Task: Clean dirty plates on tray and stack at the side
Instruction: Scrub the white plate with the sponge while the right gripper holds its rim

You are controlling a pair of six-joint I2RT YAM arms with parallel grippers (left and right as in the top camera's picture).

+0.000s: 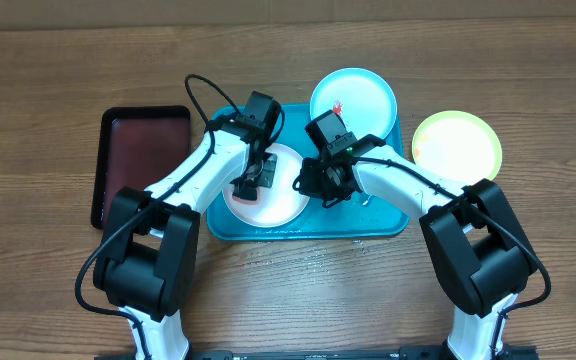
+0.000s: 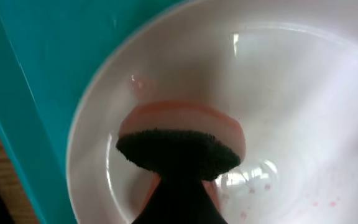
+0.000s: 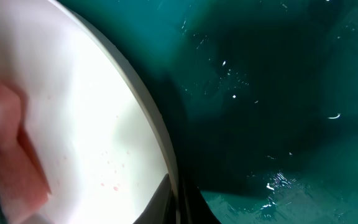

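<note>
Now | left tool (image 1: pixel 249 184) clamped on sponge (image 2: pixel 182 127) over white plate (image 2: pixel 303 93) | right tool (image 1: pixel 326 190) cropped, grip: cannot tell

Right fingers (image 3: pixel 191 208) block white plate's (image 1: pixel 283 205) right rim.

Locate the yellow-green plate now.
Overhead view: the yellow-green plate sits on the wooden table, just off the tray's right edge, to the right of the cyan plate.
</note>
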